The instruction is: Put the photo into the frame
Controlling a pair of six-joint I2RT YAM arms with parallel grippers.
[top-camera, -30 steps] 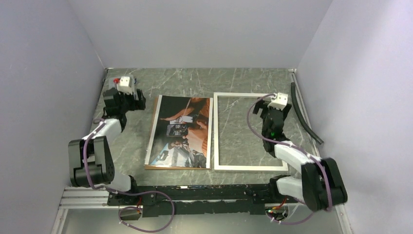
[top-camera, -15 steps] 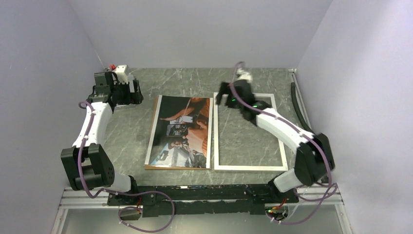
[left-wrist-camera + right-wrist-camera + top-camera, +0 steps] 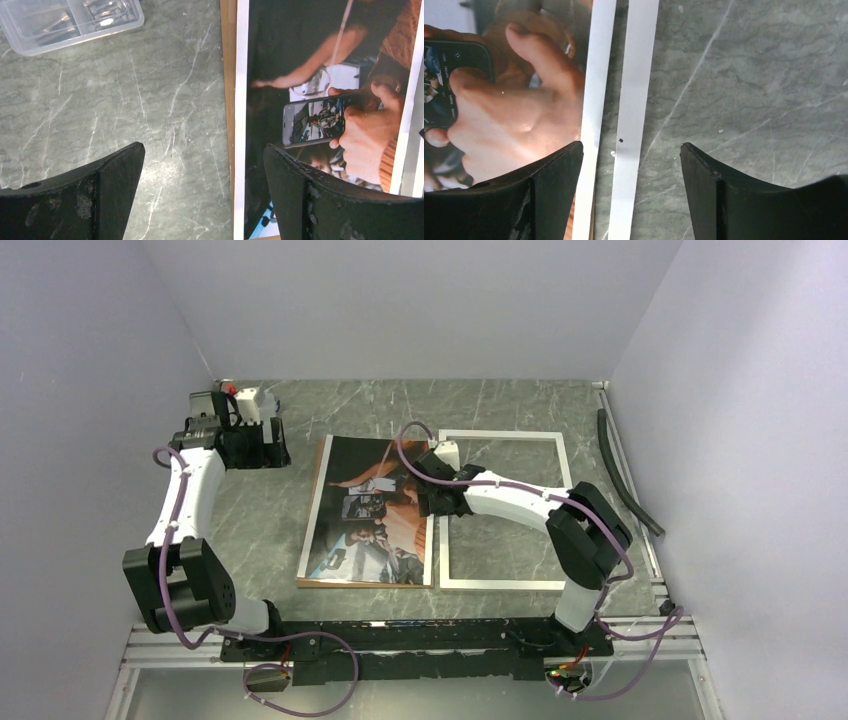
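The photo (image 3: pixel 370 510), a dark print with orange tones, lies face up on a brown backing board (image 3: pixel 312 583) at the table's middle. The silver-white frame (image 3: pixel 510 584) lies flat just right of it. My right gripper (image 3: pixel 432 485) is open and empty, low over the gap between the two. In the right wrist view its jaws (image 3: pixel 631 165) straddle the photo's white margin (image 3: pixel 596 75) and the frame's left border (image 3: pixel 634 100). My left gripper (image 3: pixel 250 445) is open and empty, left of the photo's far corner. In the left wrist view (image 3: pixel 205 165) its right finger overlaps the photo (image 3: pixel 310 65).
A clear plastic box (image 3: pixel 70 20) of small parts sits on the table at the far left. A black strip (image 3: pixel 625 475) lies along the right wall. The brown board's edge (image 3: pixel 229 100) shows beside the photo. Walls close in on three sides.
My right arm has swung from the frame's right side across its far edge to its left border beside the photo. My left arm has stretched out and shifted slightly at the far left.
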